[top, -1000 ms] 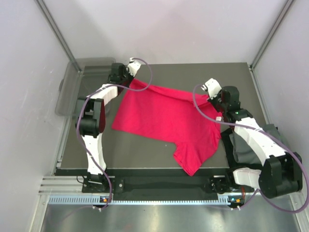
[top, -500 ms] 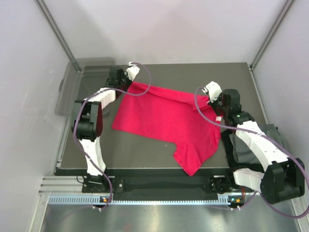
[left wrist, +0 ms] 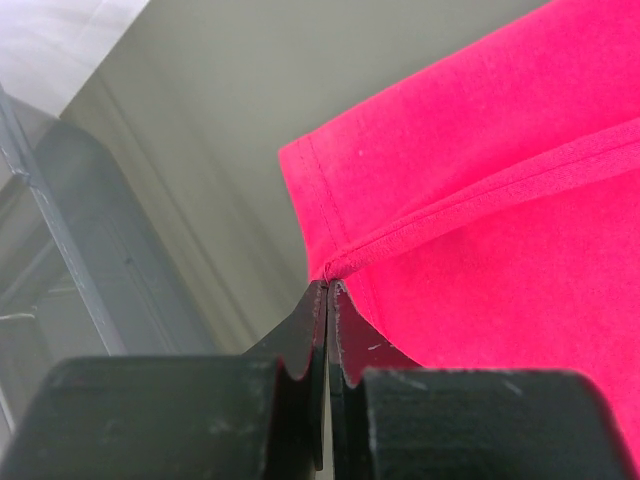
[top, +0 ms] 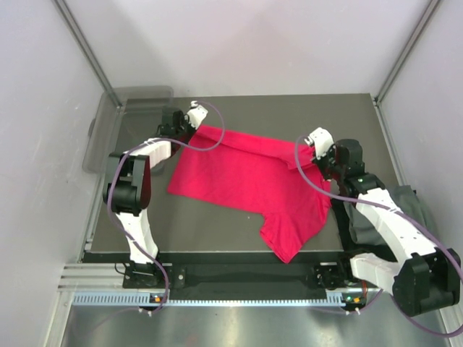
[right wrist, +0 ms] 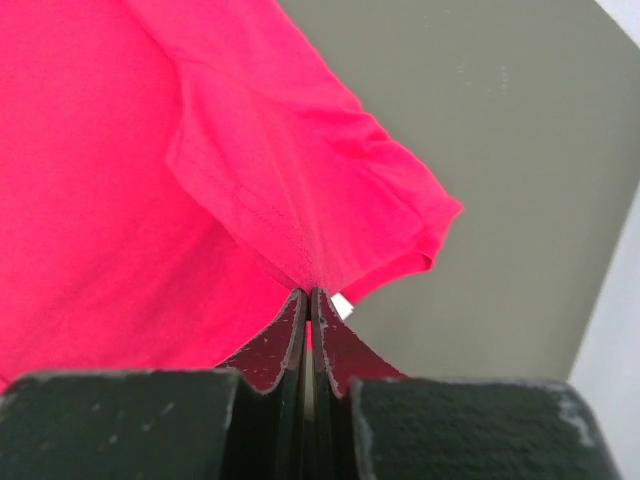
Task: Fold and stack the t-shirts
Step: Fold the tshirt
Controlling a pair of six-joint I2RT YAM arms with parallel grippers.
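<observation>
**Clear bin** (top: 108,137): one, off the bench's far-left corner. Contents cannot be made out.

**Left fingers** (left wrist: 322,320): one pair, pressed together on the hem at a far-left corner of the red cloth, with no gap showing between them.

**Bench** (top: 217,231): one, dark grey, carrying the work.

**Red t-shirt** (top: 246,181): one. It lies mostly flat across the middle of the bench, not yet folded. Its far edge is doubled over in a narrow strip, and one sleeve points toward the near edge.

**White tag** (right wrist: 343,305): one, peeping out just beside the right grasp.

**Right fingers** (right wrist: 298,318): one pair, clamped tight on a bunched pinch of cloth at the shirt's far-right end.

**Dark grey heap** (top: 411,201): one, at the right edge under the right arm. How many shirts it holds cannot be told.

**Step in hand, as judged:** the first fold of the red shirt, with both far corners held.

**Next move calls for:** letting go of both corners, leaving the cloth in place.
</observation>
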